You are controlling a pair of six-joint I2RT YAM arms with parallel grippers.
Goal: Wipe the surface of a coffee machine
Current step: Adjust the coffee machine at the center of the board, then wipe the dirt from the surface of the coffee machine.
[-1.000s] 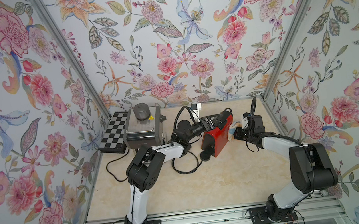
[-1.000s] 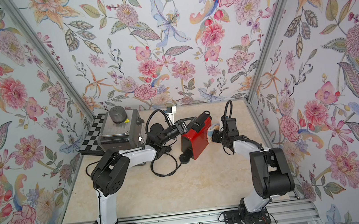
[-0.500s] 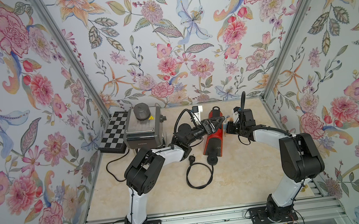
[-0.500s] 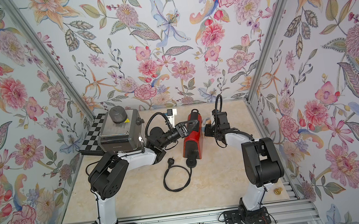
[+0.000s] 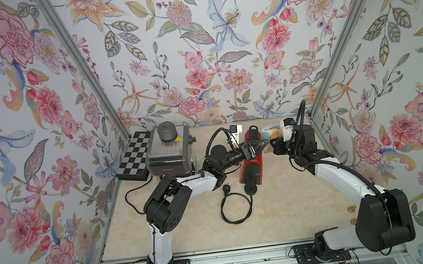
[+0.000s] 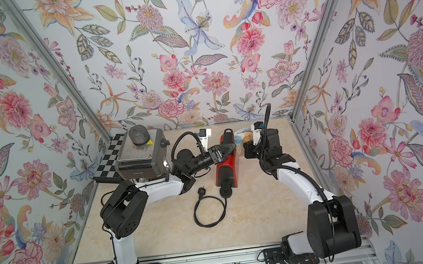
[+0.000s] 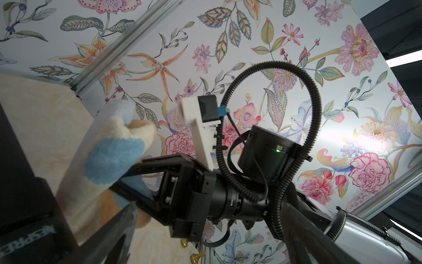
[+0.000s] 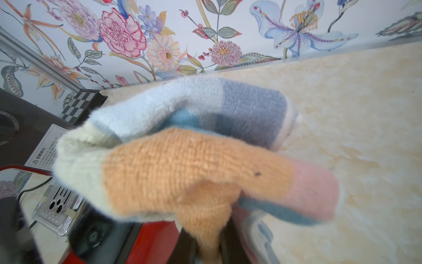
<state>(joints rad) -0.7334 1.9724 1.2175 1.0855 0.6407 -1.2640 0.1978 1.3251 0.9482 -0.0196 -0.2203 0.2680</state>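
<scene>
The red coffee machine [image 5: 251, 170] sits toward the back of the worktop [image 5: 290, 205]. The right hand [image 5: 274, 141] is clamped on a pastel cloth [image 5: 270, 131] held against its far end. The left hand [image 5: 257, 146] rests over its body, and I cannot tell its grip. Wiping looks begun, with most surfaces left.

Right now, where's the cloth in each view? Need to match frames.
Top view: cloth at the table's back, beside the far end of the red coffee machine.
Top view: same spot.
Left wrist: pinched in the right claw, beside the machine's dark body.
Right wrist: close up, filling mid-frame.
Landmark: coffee machine, in all four.
</scene>
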